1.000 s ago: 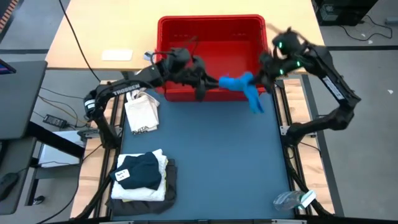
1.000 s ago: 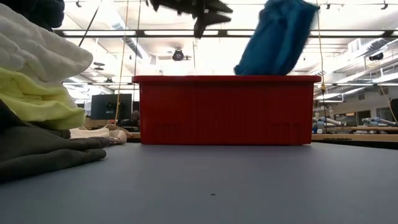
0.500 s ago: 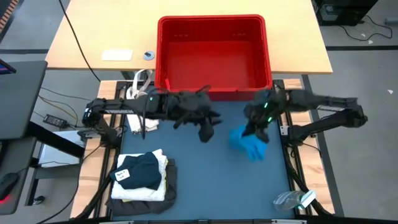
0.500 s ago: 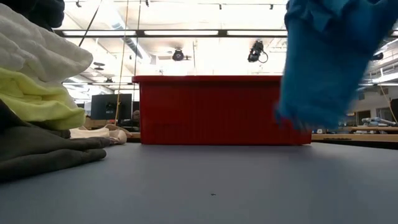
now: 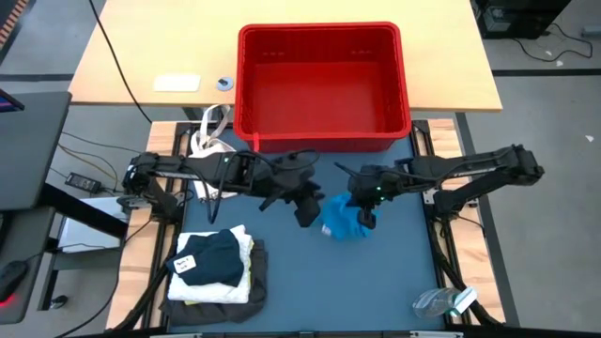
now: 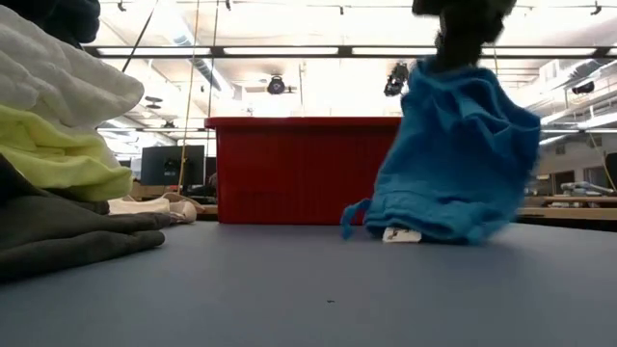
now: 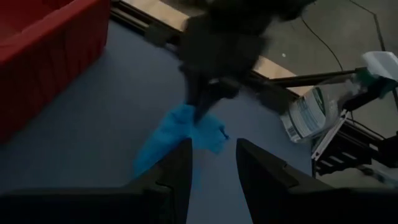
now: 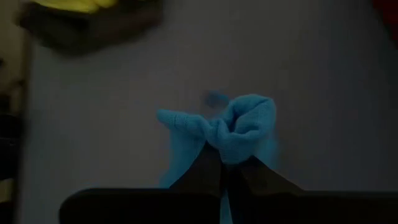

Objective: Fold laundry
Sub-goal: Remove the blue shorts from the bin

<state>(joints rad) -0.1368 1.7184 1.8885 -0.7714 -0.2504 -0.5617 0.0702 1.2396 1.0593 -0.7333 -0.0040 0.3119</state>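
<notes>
Since a second ago you have carried the small blue piece (image 5: 344,218) out of the air over the red basket (image 5: 324,86) and down to the middle of the blue surface (image 5: 310,282). Then it hung above the basket's front rim; half a second ago it dangled well clear of the mat; now its lower edge rests on the surface in the low view, bunched and drooping, with a small white tag showing at its hem. Both of your arms have moved from the basket to above the mat.

Your right tool (image 5: 364,208) is clamped on the top of the blue piece, its fingers pressed together over a pinch of cloth; the rest of the piece hangs beneath it and spreads toward the left arm. Your left tool (image 5: 307,208) sits just beside the blue piece, on the side away from the right arm, with its fingers a little apart and nothing between them; from its wrist view the cloth lies just ahead of its fingers (image 7: 177,163).

The folded stack (image 5: 218,268), with the dark navy garment on top, lies at the near left corner, well apart from the blue piece
</notes>
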